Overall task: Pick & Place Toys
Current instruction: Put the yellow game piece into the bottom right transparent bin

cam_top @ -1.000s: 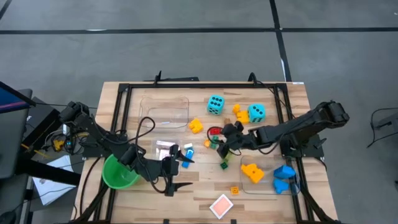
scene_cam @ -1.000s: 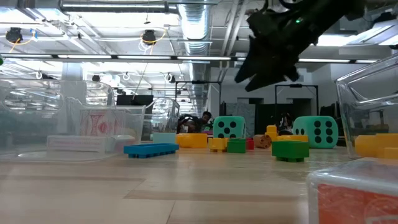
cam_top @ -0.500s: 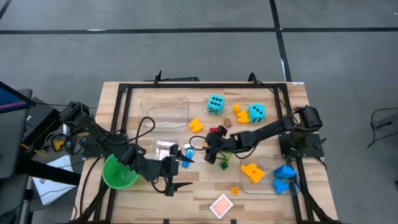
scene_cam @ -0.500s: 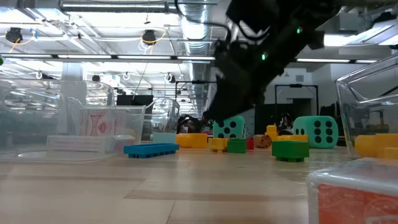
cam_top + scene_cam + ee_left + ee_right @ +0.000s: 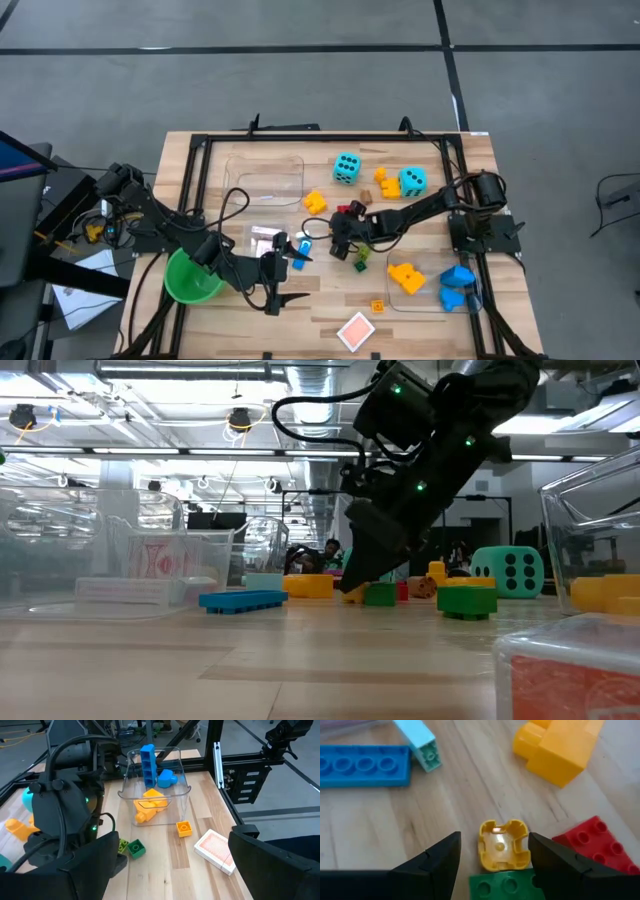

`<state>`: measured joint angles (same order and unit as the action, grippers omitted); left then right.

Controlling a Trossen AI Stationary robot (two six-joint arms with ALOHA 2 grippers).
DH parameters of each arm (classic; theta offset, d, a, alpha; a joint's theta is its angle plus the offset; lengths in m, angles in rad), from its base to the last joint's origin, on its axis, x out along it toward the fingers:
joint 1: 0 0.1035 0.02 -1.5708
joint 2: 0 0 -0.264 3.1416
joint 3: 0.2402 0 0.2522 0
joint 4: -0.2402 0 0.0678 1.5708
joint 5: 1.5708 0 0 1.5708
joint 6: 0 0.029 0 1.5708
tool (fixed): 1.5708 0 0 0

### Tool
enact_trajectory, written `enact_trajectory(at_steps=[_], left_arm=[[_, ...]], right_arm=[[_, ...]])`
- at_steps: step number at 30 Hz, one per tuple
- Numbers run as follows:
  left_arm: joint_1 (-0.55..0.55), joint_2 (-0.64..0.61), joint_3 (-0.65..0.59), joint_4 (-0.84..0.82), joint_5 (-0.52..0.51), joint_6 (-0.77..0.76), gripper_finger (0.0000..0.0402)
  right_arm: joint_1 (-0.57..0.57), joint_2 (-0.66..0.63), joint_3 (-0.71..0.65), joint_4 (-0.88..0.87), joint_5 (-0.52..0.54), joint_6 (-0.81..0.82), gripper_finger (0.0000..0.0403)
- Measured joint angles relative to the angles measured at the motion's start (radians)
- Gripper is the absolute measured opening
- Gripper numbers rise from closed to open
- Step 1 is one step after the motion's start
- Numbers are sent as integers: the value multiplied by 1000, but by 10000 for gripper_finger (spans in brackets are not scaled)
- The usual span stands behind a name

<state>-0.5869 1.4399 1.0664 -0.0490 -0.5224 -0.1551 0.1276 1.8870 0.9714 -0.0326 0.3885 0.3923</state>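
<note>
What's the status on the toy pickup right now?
Right gripper open, straddling small yellow brick. Green brick and red brick crowd it. Left gripper open, idle.

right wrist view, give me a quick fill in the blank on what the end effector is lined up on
1. Between the right end effector's open fingers lies a small ___ brick.
2. The brick touching it, nearest the camera, is ___.
3. The long flat brick farther off is ___.
4. The left end effector waits beside the green ___.

Missing words: yellow; green; blue; bowl
</note>
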Motion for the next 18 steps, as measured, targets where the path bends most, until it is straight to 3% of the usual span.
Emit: enact_trajectory(at_steps=[13, 18], left_arm=[[0, 0, 0, 2, 0, 0, 369], [0, 0, 0, 2, 0, 0, 369]], right_arm=[[0, 0, 0, -22, -3, 0, 223], [0, 0, 0, -22, -7, 0, 206]])
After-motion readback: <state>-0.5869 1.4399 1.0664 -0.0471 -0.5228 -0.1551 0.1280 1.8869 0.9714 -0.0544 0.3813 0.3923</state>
